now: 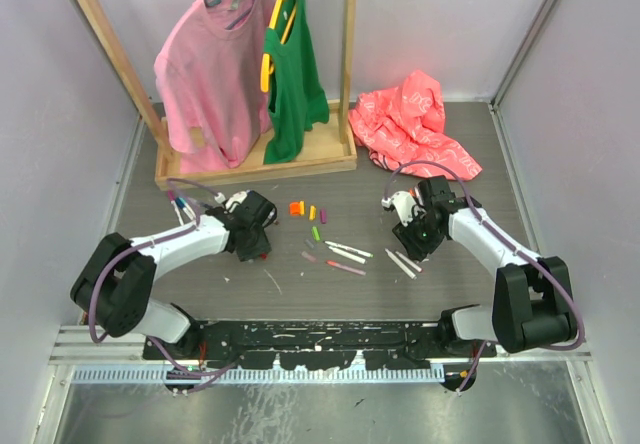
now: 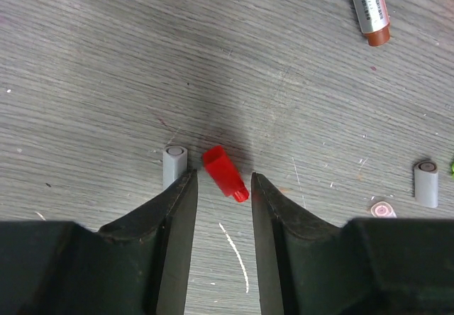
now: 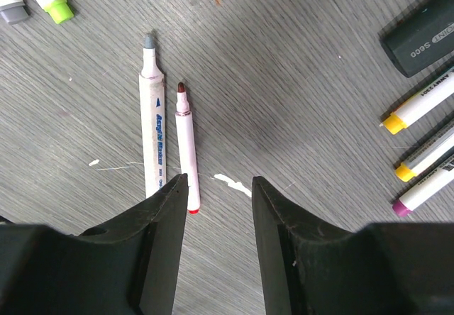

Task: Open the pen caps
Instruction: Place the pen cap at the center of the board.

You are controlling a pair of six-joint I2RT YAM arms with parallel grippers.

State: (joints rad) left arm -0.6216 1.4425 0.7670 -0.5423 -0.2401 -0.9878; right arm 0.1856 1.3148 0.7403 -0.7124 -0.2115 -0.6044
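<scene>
red cap [image 2: 225, 174] between parted left jaws, right jaws parted, empty, grey marker [image 3: 418, 35] reading "Seco"

Grey wood-grain tabletop [image 1: 350, 299]; pale walls [image 1: 60, 114]; wooden clothes rack [image 1: 349, 44] at back.

In the left wrist view, a brown-tipped pen [image 2: 370, 10] runs off the top edge at upper right. A grey cap [image 2: 174, 160] sits half behind the left gripper's finger [image 2: 174, 244]. In the right wrist view, a dark highlighter [image 3: 422, 35] and three pens [image 3: 433, 150] are cut by the right edge. The white marker [image 3: 151, 130] ends behind the right gripper's finger [image 3: 159, 251], the pink pen beside it. From above, the caps [image 1: 297, 207] in the middle of the table [image 1: 480, 174] are small but can be told apart by colour.
</scene>
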